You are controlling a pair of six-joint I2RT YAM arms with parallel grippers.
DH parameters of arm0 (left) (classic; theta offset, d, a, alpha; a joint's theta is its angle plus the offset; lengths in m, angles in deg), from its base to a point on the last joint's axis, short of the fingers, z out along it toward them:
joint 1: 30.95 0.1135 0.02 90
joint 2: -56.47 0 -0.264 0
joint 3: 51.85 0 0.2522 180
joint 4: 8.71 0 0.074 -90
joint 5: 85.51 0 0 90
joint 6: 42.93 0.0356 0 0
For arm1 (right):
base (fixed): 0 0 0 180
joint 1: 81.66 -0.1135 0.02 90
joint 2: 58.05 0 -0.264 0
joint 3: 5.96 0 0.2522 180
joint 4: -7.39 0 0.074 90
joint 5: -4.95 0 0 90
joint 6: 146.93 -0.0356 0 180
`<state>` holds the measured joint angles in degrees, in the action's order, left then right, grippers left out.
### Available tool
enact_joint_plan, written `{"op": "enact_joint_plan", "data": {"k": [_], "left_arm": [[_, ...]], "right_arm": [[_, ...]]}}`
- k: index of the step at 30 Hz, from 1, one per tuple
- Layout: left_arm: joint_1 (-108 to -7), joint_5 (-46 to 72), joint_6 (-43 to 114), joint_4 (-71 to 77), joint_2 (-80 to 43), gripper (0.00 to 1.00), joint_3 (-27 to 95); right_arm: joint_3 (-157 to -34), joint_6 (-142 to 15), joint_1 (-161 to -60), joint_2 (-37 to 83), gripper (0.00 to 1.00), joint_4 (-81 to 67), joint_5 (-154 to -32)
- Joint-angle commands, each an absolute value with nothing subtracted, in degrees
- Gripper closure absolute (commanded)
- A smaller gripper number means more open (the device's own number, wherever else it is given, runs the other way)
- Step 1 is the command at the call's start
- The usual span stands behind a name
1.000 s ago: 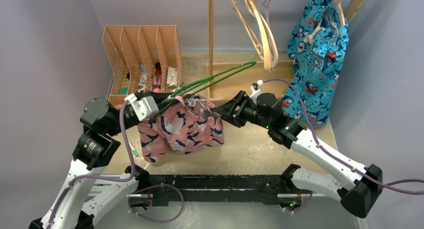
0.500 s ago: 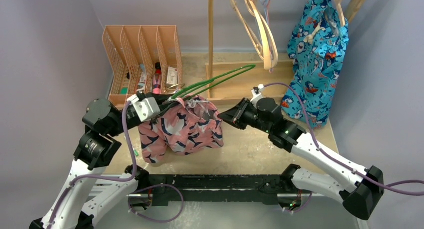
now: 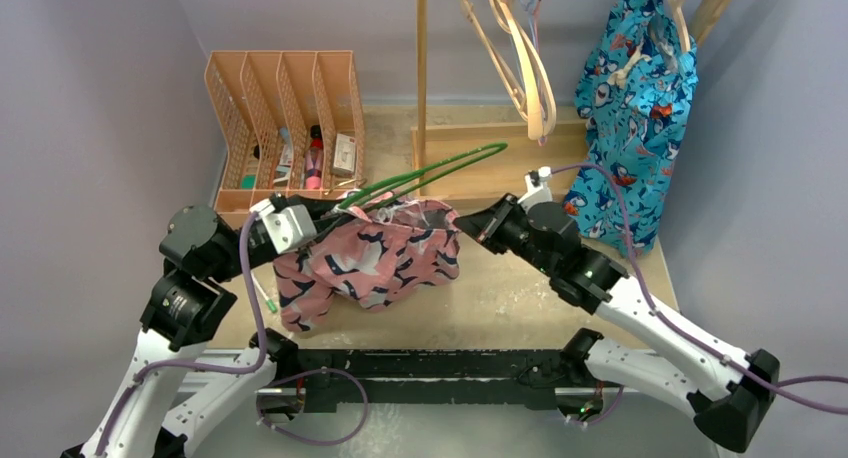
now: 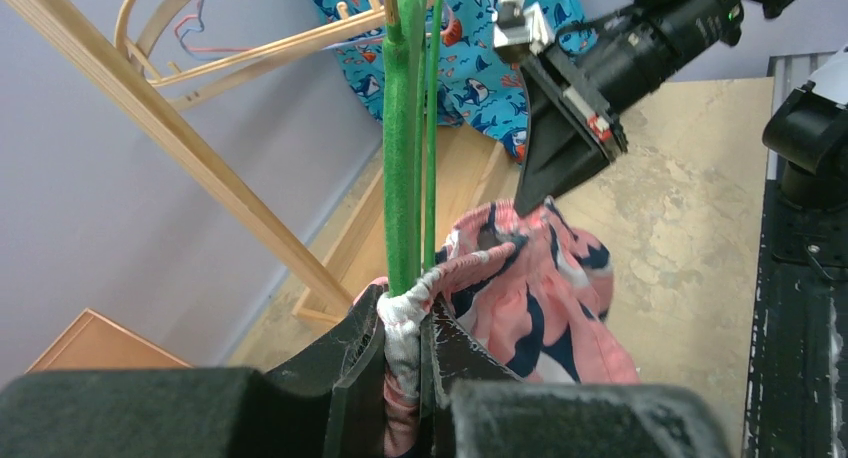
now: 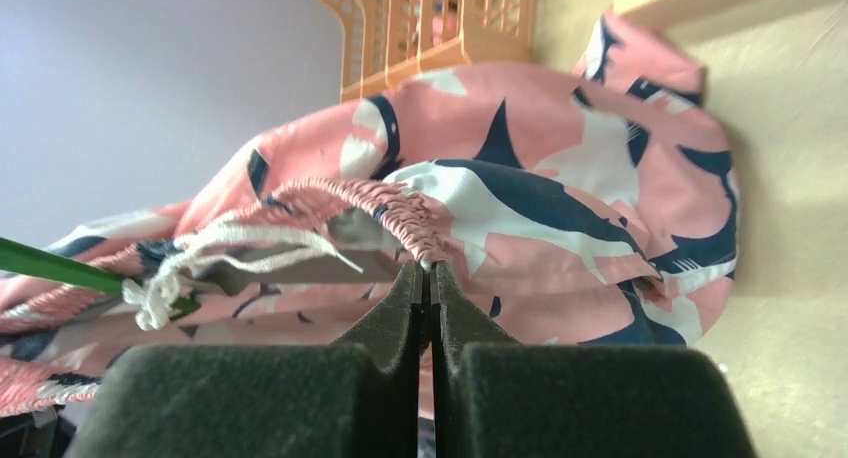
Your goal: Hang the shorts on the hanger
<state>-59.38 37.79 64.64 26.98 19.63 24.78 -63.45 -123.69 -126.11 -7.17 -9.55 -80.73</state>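
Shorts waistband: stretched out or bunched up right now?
Stretched out. The left gripper clamps one end beside the hanger, the right gripper pinches the other, and the shorts' waistband spans between them.

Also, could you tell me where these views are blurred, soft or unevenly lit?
Top external: evenly lit and sharp throughout; left wrist: the left end effector is blurred, the thin green hanger crisp; right wrist: the right end effector is soft, the pink shark-print fabric shorts sharper.
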Motion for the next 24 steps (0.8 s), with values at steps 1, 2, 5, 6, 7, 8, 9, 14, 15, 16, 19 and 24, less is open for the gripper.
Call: {"op": "enact_joint_plan", "data": {"k": [1,2,5,6,7,8,9,14,15,16,19,24], "left_arm": [[-59.43,39.23,62.97,26.50,21.99,1.00,25.55],[-59.44,39.44,62.45,27.36,22.31,1.00,25.47],[-59.43,40.27,60.31,29.39,23.16,1.00,24.91],[-59.43,40.48,59.81,30.07,23.36,1.00,24.66],[-59.46,40.46,59.04,30.25,23.60,1.00,24.18],[-59.43,40.58,58.20,30.38,23.79,1.00,23.57],[-59.43,40.84,57.67,30.63,23.89,1.00,23.08],[-59.43,40.20,57.25,33.91,23.55,1.00,21.80],[-59.43,39.57,57.33,34.81,23.12,1.00,21.89],[-59.43,39.28,57.42,35.90,22.77,1.00,22.22],[-59.43,39.34,58.21,39.40,21.64,1.00,23.24],[-59.43,34.22,59.61,43.56,19.74,1.00,23.26]], "right_arm": [[-69.43,-114.42,-126.14,-11.45,1.00,-15.54,-67.33],[-70.71,-113.36,-126.10,-11.77,1.00,-17.33,-65.40],[-74.40,-111.86,-126.05,-11.96,1.00,-23.24,-59.02],[-74.70,-111.57,-126.06,-12.14,1.00,-24.88,-57.38],[-76.32,-111.33,-126.05,-12.27,1.00,-26.22,-55.90],[-77.73,-111.10,-126.05,-12.45,1.00,-27.48,-54.32],[-78.57,-110.71,-126.05,-12.63,1.00,-28.64,-52.76],[-83.74,-107.66,-126.05,-12.74,1.00,-32.42,-47.63],[-84.77,-107.42,-126.05,-12.70,1.00,-33.47,-46.58],[-85.80,-107.25,-126.05,-12.73,1.00,-34.82,-45.38],[-88.05,-106.83,-126.05,-13.17,1.00,-38.00,-42.57],[-89.51,-98.96,-126.05,-14.95,1.00,-33.56,-45.42]]}}
